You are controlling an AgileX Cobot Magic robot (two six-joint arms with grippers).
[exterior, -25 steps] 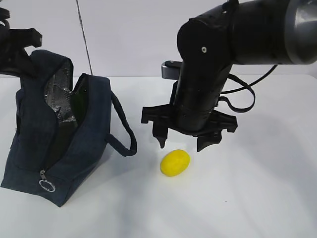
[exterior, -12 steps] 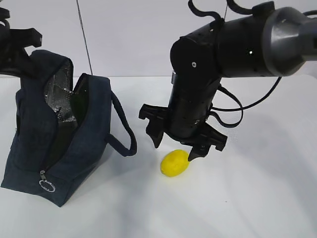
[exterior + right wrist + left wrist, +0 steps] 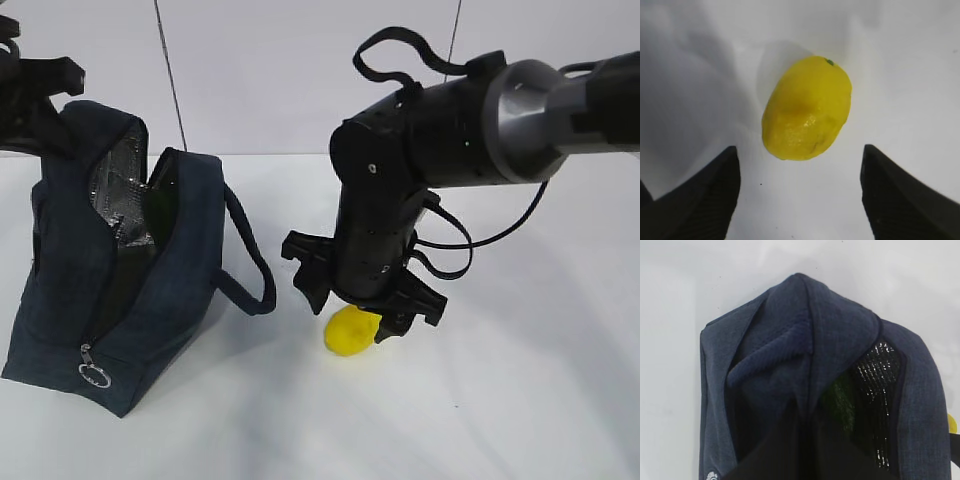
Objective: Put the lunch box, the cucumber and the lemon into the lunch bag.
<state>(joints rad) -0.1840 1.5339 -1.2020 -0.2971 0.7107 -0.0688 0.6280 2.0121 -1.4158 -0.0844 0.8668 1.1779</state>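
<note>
Lemon [image 3: 806,110] pickup step: right gripper [image 3: 362,308] spread wide over it, must drop & close; left gripper [image 3: 30,85] clenched on lunch bag [image 3: 110,290] rim.

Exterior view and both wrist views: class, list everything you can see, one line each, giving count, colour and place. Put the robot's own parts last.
lunch bag: one, dark navy, left on the table, top open, silver lining showing.
ring pull: one, silver, low on the bag's near end.
green item: one, dark green, inside the bag; what it is I cannot tell.
lemon: one, yellow, on the table right of the bag.
table: one, white.
left pincer: black, shut on the bag's top edge.
right pincer: black, open, straddling the lemon.
</note>
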